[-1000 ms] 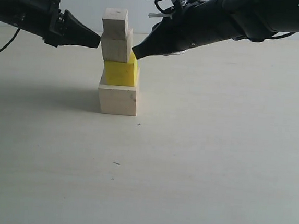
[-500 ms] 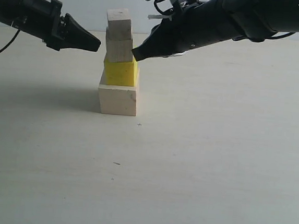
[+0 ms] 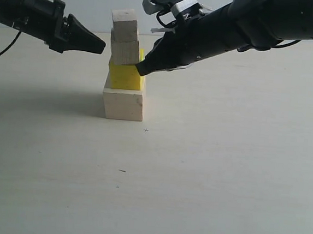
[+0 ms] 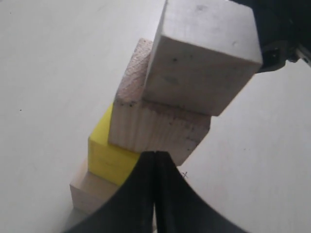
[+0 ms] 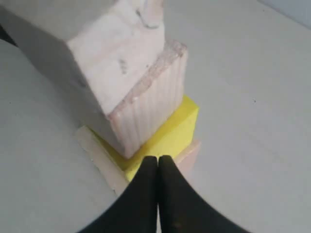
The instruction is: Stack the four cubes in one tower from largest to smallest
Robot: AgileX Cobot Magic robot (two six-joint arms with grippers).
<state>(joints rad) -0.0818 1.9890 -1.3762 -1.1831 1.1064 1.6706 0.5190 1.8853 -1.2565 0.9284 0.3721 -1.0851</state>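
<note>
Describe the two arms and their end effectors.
The left arm and right arm are black. The left end effector and right end effector taper to pointed wedges. A thin cable trails from the left; grey-and-white hardware tops the right wrist.

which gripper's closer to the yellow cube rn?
Right. The right gripper is at the yellow cube, at its upper edge, seemingly touching. The left gripper is higher, beside the medium wood cube, with a gap.

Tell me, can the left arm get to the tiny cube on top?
Probably yes. The left gripper, shut, sits just beside the tower, slightly lower than the small cube, with only open air between them.
</note>
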